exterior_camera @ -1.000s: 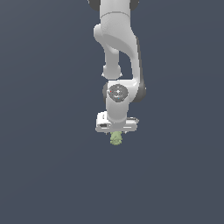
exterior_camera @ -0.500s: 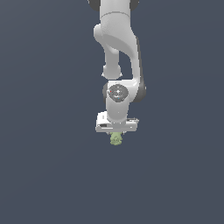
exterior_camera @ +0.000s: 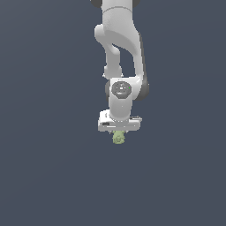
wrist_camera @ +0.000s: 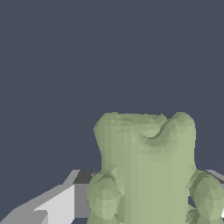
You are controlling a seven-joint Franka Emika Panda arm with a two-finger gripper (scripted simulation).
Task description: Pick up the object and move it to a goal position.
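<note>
The gripper (exterior_camera: 118,134) looks clamped on the object (exterior_camera: 118,138), fingers mostly hidden; carry smoothly, no jerks.

Open room surrounds the arm (exterior_camera: 119,53) on every side in the exterior view: nothing but flat dark grey lies to the exterior view's left, to its right, and below. No other thing stands near the pincer (exterior_camera: 118,133), so a path in any direction across that grey field looks free. The only bulk close to the pincer is the object (exterior_camera: 118,138) it carries, which hangs just under the white hand and is narrower than it. In the wrist view the object (wrist_camera: 146,170) fills the near field, with plain grey beyond.
</note>
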